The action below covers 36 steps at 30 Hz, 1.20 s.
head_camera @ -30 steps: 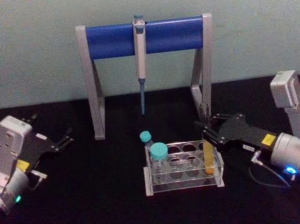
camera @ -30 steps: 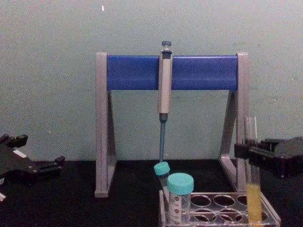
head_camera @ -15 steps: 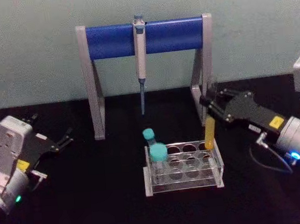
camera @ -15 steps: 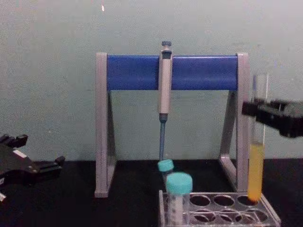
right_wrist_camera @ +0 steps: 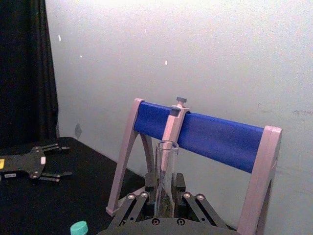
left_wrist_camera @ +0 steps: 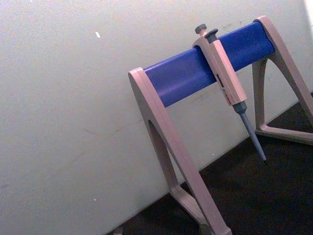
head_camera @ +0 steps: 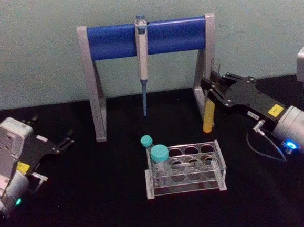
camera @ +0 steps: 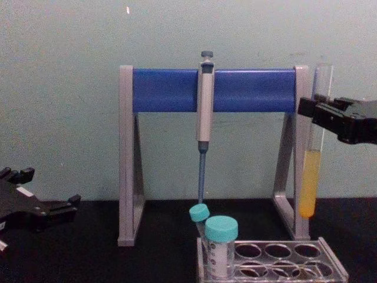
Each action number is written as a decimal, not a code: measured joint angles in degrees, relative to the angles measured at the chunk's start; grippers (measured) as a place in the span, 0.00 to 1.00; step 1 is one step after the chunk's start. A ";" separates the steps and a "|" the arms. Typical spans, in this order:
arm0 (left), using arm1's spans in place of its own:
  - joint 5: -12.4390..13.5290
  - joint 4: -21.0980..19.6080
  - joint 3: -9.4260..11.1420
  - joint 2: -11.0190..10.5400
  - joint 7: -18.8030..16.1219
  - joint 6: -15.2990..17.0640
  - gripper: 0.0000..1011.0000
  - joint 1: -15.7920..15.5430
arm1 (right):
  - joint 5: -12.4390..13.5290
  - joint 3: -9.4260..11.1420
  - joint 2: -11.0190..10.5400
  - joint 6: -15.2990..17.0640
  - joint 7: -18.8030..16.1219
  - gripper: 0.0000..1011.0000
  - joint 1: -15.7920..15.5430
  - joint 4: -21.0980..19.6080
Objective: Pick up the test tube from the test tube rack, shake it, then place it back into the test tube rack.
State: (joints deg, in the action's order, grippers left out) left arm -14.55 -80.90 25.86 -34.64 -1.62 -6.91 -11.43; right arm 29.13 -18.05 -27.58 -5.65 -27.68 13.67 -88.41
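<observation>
Chest view gives the containers from the side. The test tube (camera: 310,177) hangs nearly upright at the right of the frame, uncapped, with yellow liquid in its lower part and clear glass above. My right gripper (camera: 315,110) is clamped on the clear upper part, a little below the open mouth, so all the liquid is under my fingers. The tube's round bottom is in the air, well above the test tube rack (camera: 283,262), which sits on the black bench at the lower middle and right of the frame.

In the head view the tube is up and to the right of the rack, just before the right leg of the pipette stand (head_camera: 94,81). Two teal-capped tubes (head_camera: 159,157) stand in the rack's left end; what is inside them I cannot tell.

My left gripper (head_camera: 53,129) rests at the left of the frame with its fingers apart. Each gripper carries a small yellow label (head_camera: 274,110); the writing is too small to read.
</observation>
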 joint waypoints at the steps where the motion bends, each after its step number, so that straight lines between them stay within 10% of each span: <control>1: 0.00 0.00 0.00 0.00 0.00 0.00 0.99 0.00 | -0.06 0.03 0.12 -0.02 0.01 0.23 0.10 0.12; 25: 0.00 0.00 0.00 0.00 0.00 0.00 0.99 0.00 | 0.57 -1.48 2.60 -1.43 -3.86 0.23 2.51 2.47; 36: 0.00 0.00 0.00 0.00 0.00 0.00 0.99 0.00 | 4.26 -2.70 -0.34 0.76 -6.94 0.23 0.39 -1.73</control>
State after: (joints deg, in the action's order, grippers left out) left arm -14.55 -80.90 25.86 -34.65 -1.62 -6.91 -11.43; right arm 33.39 -20.75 -27.91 -4.89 -34.62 14.06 -90.14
